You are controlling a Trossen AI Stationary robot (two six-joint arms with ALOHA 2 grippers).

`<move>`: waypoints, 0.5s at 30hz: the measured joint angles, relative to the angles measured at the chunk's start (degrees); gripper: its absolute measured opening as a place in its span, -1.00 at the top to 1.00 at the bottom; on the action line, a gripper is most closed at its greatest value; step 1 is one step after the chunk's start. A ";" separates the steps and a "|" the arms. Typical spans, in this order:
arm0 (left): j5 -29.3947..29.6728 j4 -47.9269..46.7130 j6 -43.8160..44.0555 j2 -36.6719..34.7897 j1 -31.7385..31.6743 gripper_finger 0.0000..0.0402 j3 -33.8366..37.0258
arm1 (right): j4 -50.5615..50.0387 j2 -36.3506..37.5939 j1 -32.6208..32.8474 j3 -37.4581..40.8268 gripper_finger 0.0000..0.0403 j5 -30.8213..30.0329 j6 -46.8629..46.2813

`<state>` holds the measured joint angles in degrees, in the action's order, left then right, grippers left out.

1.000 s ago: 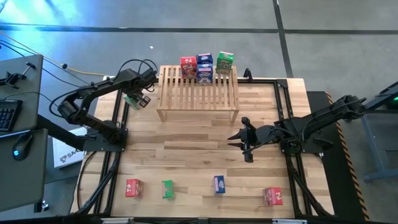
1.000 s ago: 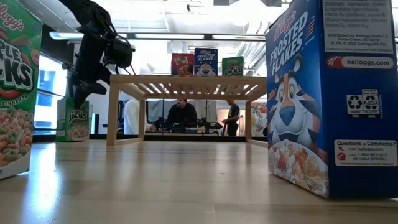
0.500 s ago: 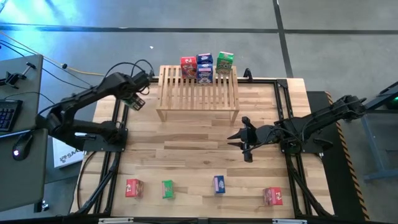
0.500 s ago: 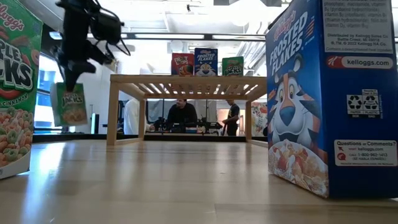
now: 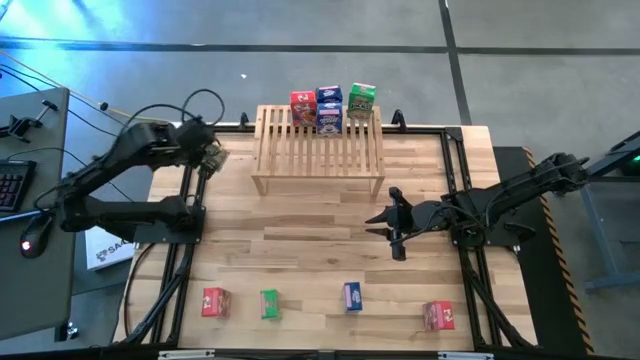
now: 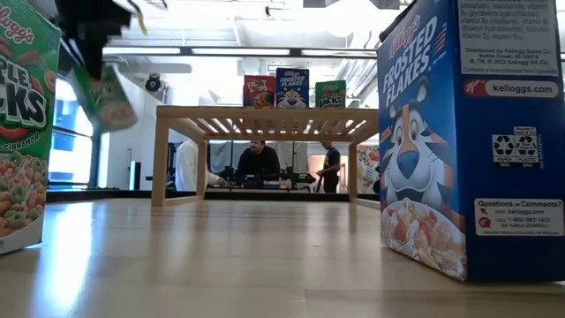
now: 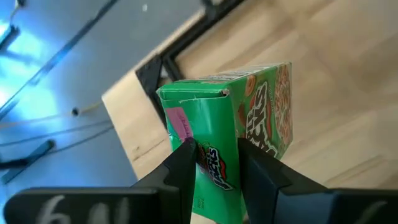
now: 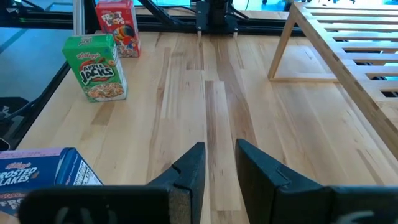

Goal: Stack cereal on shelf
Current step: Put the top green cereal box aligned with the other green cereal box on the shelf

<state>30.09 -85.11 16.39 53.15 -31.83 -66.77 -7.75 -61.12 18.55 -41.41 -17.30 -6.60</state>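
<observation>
My left gripper [image 5: 208,156] is up in the air past the shelf's left end, shut on a green cereal box [image 7: 239,127], which shows tilted in the low view [image 6: 106,95]. The light wooden slatted shelf [image 5: 318,150] stands at the table's far side on its legs. A red [image 5: 302,104], a blue [image 5: 329,108] and a green box [image 5: 362,98] stand along its far edge. My right gripper [image 5: 378,228] waits open, with a narrow gap, over the table's right middle. My left gripper pinches the green box between its two fingers [image 7: 186,165], partway down its length [image 7: 217,165]. The box's flap end [image 7: 193,93] faces the wrist. The fingers come from above. The box hangs below them, lifted clear and tilted.
Along the table's near edge stand a red [image 5: 214,301], a green [image 5: 269,303], a blue [image 5: 352,295] and another red box [image 5: 438,315]. The wood between them and the shelf is bare. People [image 6: 256,163] are in the room beyond the table. A desk with a keyboard [image 5: 15,185] lies left of the table.
My left gripper has risen and drawn back toward the table's left edge, staying shut on the green box. The box stood on the table left of the shelf; it is now lifted clear above shelf-top height and has tipped.
</observation>
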 joint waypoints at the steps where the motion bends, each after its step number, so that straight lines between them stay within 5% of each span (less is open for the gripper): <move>1: 0.26 -0.61 0.71 -0.59 0.92 0.57 -1.52 | 0.00 0.00 0.00 0.00 0.62 0.00 -0.24; 15: 0.22 -0.02 1.85 -4.20 13.19 0.57 -20.36 | -0.13 0.00 1.96 0.00 0.62 -0.44 -0.89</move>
<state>30.31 -85.12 18.24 48.95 -18.64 -87.13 -7.88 -61.12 20.50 -41.41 -17.74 -7.49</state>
